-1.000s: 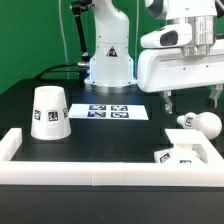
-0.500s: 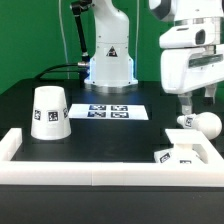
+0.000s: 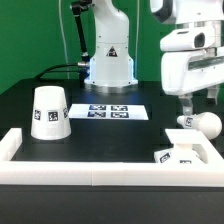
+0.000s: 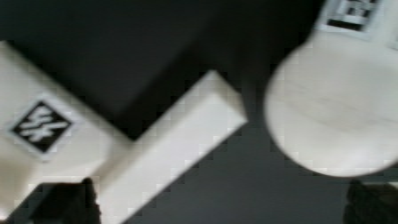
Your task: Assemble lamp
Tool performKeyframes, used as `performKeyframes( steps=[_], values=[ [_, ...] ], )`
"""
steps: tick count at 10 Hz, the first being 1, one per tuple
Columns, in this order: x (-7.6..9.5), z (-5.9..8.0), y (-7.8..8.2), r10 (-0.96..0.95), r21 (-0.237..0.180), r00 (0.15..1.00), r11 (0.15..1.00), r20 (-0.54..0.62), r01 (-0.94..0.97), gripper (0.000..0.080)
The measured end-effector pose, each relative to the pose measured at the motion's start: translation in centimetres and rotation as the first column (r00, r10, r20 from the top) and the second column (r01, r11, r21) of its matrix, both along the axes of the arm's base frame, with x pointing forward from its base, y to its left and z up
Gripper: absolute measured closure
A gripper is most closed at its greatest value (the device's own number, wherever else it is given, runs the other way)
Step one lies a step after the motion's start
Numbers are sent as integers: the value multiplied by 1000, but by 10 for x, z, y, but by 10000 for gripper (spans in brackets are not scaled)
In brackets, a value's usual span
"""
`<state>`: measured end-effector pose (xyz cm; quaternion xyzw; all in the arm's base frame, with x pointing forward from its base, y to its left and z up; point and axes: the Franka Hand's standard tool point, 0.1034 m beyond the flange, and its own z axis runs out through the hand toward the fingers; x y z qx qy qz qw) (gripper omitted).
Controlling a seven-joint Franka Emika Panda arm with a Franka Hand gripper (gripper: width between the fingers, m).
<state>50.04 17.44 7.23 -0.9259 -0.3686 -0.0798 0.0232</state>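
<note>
A: Entry, nearest edge first. What sits at the front?

B: A long white rail (image 3: 100, 178) runs along the front of the black worktop (image 3: 120, 138). A short arm of it turns up at each end. Just behind it, in the corner on the exterior view's right, lies the lamp base (image 3: 178, 155). It is a small white wedge with tags on its faces.

A: And the bulb?

B: The bulb (image 3: 204, 124) lies on the worktop just behind the lamp base. Its round end points to the exterior view's right and its tagged neck to the left. It is near the base but apart from it.

A: End effector state?

B: The end effector (image 3: 199, 102) hangs directly over the bulb with its fingers spread wide. The wrist view agrees: the fingertips (image 4: 63, 200) show at opposite sides of the picture, with the bulb (image 4: 347, 110) at the upper right. Nothing is gripped. I cannot tell whether a tip touches the neck.

A: Further back?

B: The shade (image 3: 48, 112) stands upright, narrow end up, well apart on the exterior view's left. Beyond the middle, the marker board (image 3: 110, 111) lies flat. Behind that is the arm's pedestal (image 3: 108, 62), in front of a green backdrop (image 3: 30, 40).
</note>
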Motion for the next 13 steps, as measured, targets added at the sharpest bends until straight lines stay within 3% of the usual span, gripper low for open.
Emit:
performKeyframes(
  steps=[2,5,7,8,9,10,13],
  values=[
    [-13,-5,17,-1,10,1000,1000,3,1,101],
    [-16,-8,17,4,9,1000,1000,2,-4,101],
    [-24,-9,24,-25,-35,993,999,-117,21,101],
    [-26,-6,27,-45,-81,985,996,-167,32,101],
    [-26,-5,29,-35,-100,985,995,-172,18,101],
    [-34,-7,26,-37,-146,971,989,-237,3,101],
    [-36,-1,15,-59,-243,925,969,-376,-37,101]
  ],
)
